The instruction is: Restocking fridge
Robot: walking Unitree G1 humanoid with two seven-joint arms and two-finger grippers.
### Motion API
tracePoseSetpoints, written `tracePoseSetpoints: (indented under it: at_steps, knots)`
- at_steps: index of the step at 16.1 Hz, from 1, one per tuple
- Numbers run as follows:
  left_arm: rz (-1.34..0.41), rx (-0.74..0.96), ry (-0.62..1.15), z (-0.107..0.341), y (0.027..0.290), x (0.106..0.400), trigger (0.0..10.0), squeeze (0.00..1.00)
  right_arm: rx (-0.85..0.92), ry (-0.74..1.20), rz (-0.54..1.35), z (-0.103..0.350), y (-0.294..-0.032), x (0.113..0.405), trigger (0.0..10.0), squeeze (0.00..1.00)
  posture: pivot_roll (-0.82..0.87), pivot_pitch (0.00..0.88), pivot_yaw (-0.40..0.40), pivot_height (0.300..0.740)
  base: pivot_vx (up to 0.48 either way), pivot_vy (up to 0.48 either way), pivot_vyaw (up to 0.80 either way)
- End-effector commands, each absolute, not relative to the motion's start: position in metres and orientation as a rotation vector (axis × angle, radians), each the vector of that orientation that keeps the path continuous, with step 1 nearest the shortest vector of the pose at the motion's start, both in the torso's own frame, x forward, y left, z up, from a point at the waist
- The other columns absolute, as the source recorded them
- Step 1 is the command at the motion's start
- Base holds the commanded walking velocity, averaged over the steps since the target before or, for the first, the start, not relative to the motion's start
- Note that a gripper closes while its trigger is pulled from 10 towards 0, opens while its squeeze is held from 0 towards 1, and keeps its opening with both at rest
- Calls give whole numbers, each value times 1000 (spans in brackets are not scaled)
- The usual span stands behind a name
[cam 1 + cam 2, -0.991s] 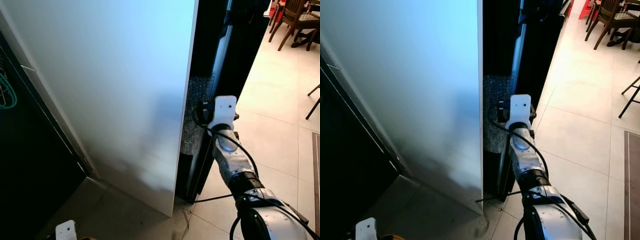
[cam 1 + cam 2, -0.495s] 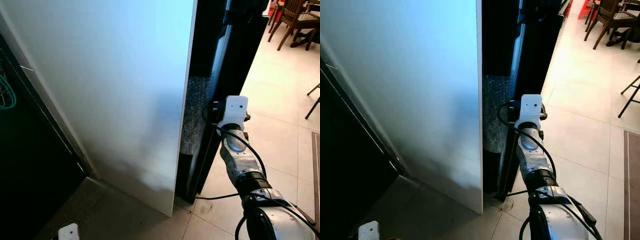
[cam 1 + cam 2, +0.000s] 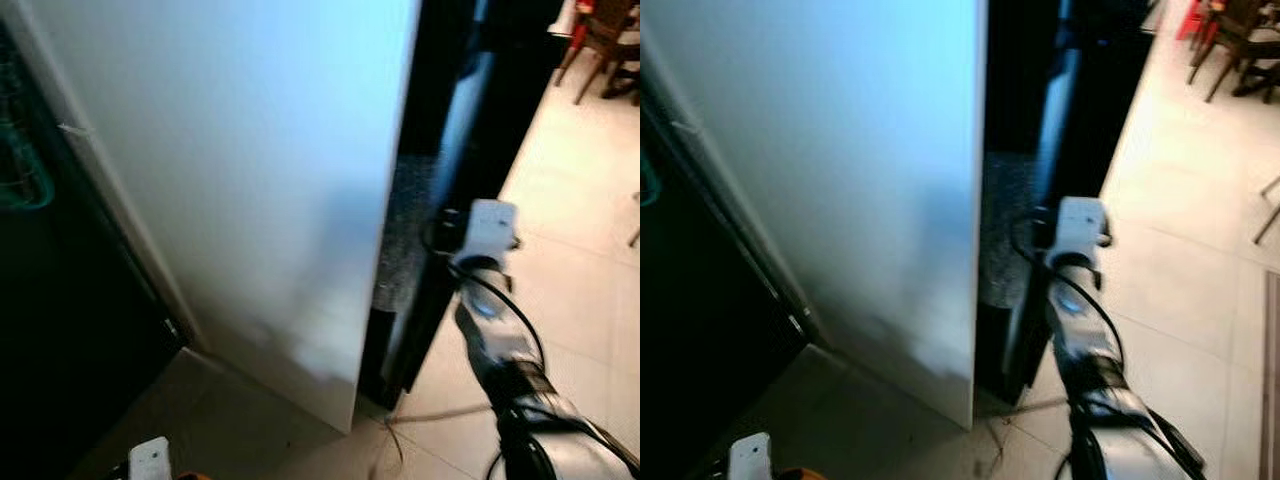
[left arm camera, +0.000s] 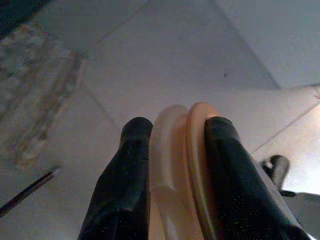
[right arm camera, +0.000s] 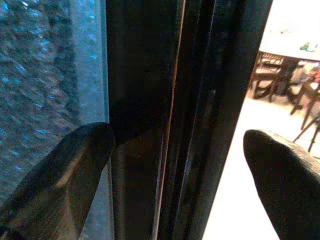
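Right wrist view: my right gripper (image 5: pixel 175 150) spread wide around the dark fridge door (image 5: pixel 165 100) edge

Whole head view shifted and blurred since earlier. That edge runs vertical; left gripper (image 4: pixel 172 150) pinches pale discs (image 4: pixel 177 165) edge-on

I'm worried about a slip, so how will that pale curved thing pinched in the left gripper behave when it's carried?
The pale curved piece, clamped edge-on in the left gripper, looks smooth and rigid, so it may be slippery. It seems thin, probably light. Only its rim is held, so it could pivot.
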State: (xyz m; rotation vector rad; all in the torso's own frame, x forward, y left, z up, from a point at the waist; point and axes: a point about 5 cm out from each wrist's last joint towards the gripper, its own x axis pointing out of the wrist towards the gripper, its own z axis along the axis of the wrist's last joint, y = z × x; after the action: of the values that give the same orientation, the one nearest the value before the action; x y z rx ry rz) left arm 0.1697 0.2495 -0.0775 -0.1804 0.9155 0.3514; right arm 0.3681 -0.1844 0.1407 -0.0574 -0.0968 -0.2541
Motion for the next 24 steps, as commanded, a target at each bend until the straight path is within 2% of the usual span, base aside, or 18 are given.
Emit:
tracePoseSetpoints:
  at_steps: [1,5,9,11,15,16,17,18,21,22,24]
  knots:
    - [372,-181,932,-78,258,162,10000,0,-43,-90,-413,137,-220,358,10000,0,-70,0,25,740,0,0,0]
    - [364,-181,932,-78,257,163,10000,0,-89,-55,-571,117,-262,326,10000,0,-73,0,21,740,0,0,0]
    - [326,-187,941,-82,232,171,10000,0,-119,15,-784,99,-318,285,10000,0,-88,0,24,740,0,0,0]
    - [331,-185,952,-84,238,162,10000,0,-117,81,-779,86,-325,279,10000,0,-89,0,25,740,0,0,0]
    - [341,-193,954,-84,246,158,10000,0,31,333,-664,32,-320,261,10000,0,-89,0,23,740,0,0,0]
    - [340,-198,956,-84,246,157,10000,0,57,515,-560,-2,-307,243,10000,0,-95,0,22,740,0,0,0]
    - [337,-199,958,-84,245,157,10000,0,49,585,-517,-14,-299,235,10000,0,-95,0,22,740,0,0,0]
    - [331,-201,962,-85,243,158,10000,0,44,723,-415,-38,-281,217,10000,0,-95,0,19,740,0,0,0]
    - [316,-207,970,-87,238,156,10000,0,-141,1019,-32,-86,-222,164,10000,0,-68,0,13,740,0,0,0]
    - [318,-209,971,-87,238,156,10000,0,-130,1016,-35,-87,-222,164,10000,0,-63,0,15,740,0,0,0]
    - [314,-192,989,-88,241,151,10000,0,-10,1040,-185,-91,-224,154,10000,0,-79,0,26,740,0,0,0]
